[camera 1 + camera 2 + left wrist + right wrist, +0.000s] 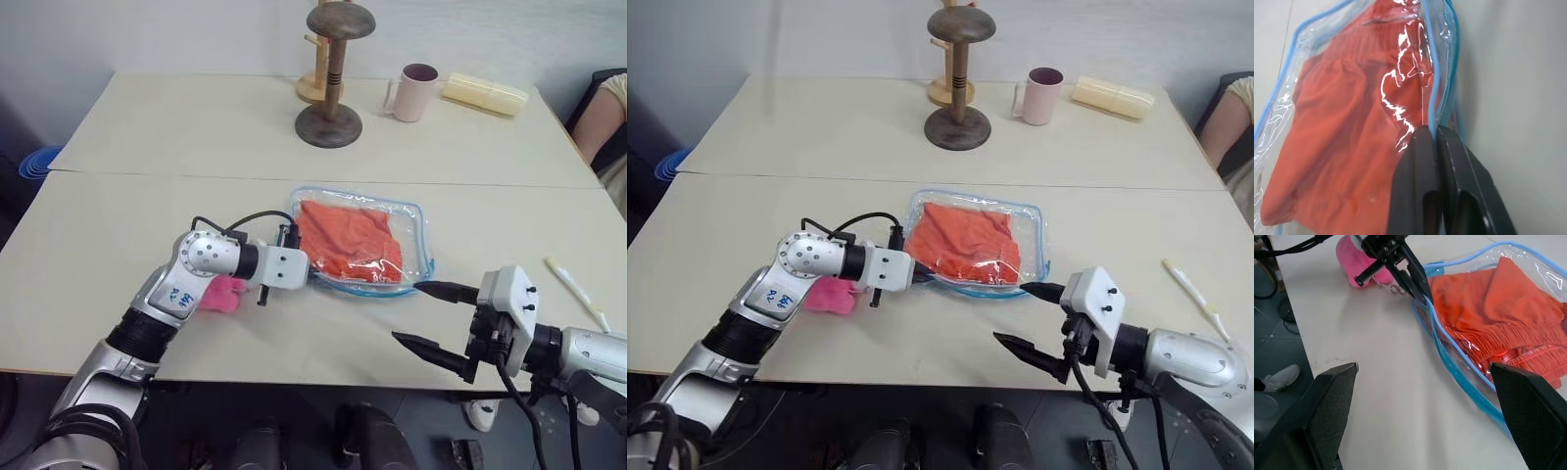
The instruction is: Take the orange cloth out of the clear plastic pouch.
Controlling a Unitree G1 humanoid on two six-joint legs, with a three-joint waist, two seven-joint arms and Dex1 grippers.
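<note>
The clear plastic pouch (pixel 419 221) with blue trim lies flat in the middle of the table, with the wrinkled orange cloth (pixel 348 240) inside it. My left gripper (pixel 306 270) is shut on the pouch's near-left edge. The left wrist view shows its black fingers (pixel 1415 161) pinching the plastic by the blue trim (pixel 1434 93). My right gripper (pixel 406 311) stands open just off the pouch's near-right corner with nothing between its fingers. In the right wrist view the pouch (pixel 1459 377) and cloth (pixel 1498 308) lie ahead of it.
A pink plush thing (pixel 225 292) lies under my left forearm. A dark wooden stand (pixel 329 122), a pink mug (pixel 415 92) and a cream case (pixel 484 94) stand at the back. A white stick (pixel 573 284) lies at the right. A person's arm (pixel 600 117) shows at the right edge.
</note>
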